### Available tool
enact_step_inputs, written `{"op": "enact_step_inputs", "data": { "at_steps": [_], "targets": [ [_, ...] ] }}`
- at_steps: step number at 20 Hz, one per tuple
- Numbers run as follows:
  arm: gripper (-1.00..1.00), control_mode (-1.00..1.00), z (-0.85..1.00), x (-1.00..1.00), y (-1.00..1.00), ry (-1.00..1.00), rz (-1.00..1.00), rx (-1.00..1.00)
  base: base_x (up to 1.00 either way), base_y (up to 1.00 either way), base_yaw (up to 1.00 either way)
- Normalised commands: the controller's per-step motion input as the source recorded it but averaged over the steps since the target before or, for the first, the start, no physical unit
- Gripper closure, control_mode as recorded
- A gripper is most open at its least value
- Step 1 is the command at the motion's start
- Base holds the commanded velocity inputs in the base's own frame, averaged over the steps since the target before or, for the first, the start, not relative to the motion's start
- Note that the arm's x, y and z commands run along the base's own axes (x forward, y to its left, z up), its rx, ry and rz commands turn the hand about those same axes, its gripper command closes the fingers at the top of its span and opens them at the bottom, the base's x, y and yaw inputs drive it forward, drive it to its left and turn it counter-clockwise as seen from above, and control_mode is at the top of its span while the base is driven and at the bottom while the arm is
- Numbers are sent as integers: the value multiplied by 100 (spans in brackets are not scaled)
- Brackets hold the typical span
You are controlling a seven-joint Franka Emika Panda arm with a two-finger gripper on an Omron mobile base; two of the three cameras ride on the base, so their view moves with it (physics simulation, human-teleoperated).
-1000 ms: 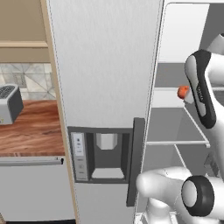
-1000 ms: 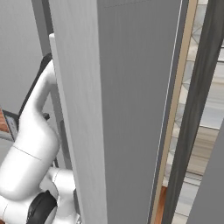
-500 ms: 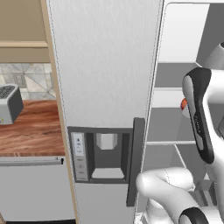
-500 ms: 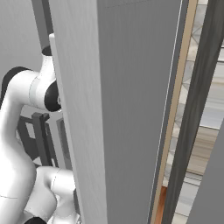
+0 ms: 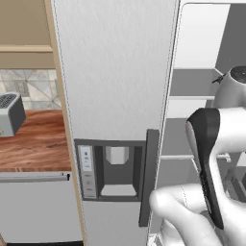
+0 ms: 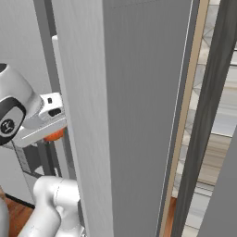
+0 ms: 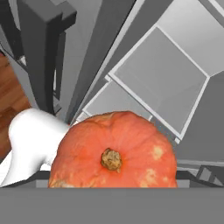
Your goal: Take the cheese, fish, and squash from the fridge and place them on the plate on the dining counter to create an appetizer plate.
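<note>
The squash [image 7: 114, 156], stem toward the camera, sits right at the base of the hand view, apparently between the widely spread fingers of the pincer and seemingly grasped there, while the fridge [image 7: 175, 83] shelves lie beyond it, well apart.

No legible text, seemingly.
</note>
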Motion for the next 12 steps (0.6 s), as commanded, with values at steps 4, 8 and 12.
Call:
{"op": "enact_step_inputs", "data": {
  "at_steps": [4, 8, 12],
  "targets": [
    [100, -100, 0, -63, 15, 0, -11, -4, 0, 0, 0],
    [100, -100, 0, -77, 6, 0, -7, -2, 0, 0, 0],
    [100, 100, 0, -24, 0, 0, -1, 0, -75, 2, -2]
  ]
}}
